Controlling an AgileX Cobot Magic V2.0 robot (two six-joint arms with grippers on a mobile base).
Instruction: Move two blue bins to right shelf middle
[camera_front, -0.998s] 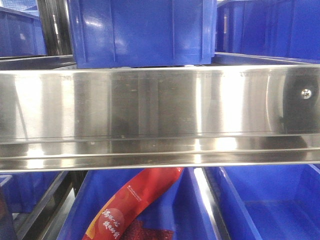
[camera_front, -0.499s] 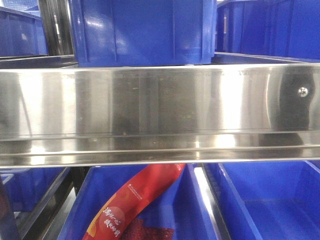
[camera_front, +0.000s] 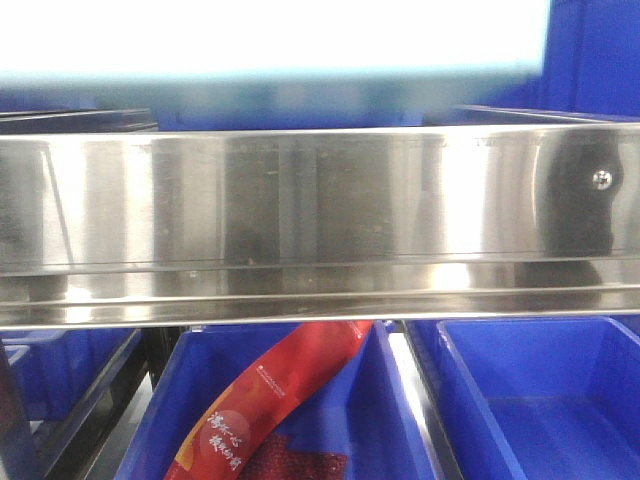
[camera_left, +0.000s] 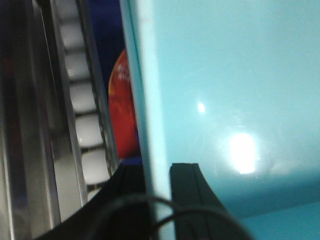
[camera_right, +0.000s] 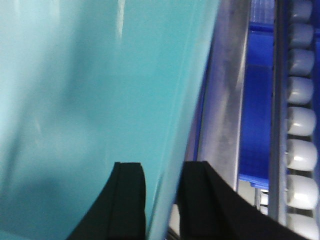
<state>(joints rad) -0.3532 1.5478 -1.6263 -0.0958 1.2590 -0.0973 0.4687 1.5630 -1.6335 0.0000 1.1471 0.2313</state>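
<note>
Your left hand (camera_left: 157, 175) is clamped over the left wall of the blue bin (camera_left: 225, 100), one black finger (camera_left: 187, 200) inside and one outside the rim; at 9 o'clock of it you see the roller track (camera_left: 82, 100) and a red packet (camera_left: 122, 105) below. Your right hand (camera_right: 160, 195) grips the opposite wall (camera_right: 100, 90) the same way. In the front view the bin shows only as a washed-out blur (camera_front: 270, 40) at 12 o'clock, above the steel shelf rail (camera_front: 320, 220), so judge it raised clear of the shelf. It looks like stiff moulded plastic with a glossy, slippery skin and probably light if empty; I cannot see inside it. Keep both holds on the rim walls and level, since thin walls could flex. Below the rail, the lower left bin (camera_front: 390, 400) holds the red snack packet (camera_front: 270, 400); the lower right bin (camera_front: 540, 400) looks empty as far as visible
</note>
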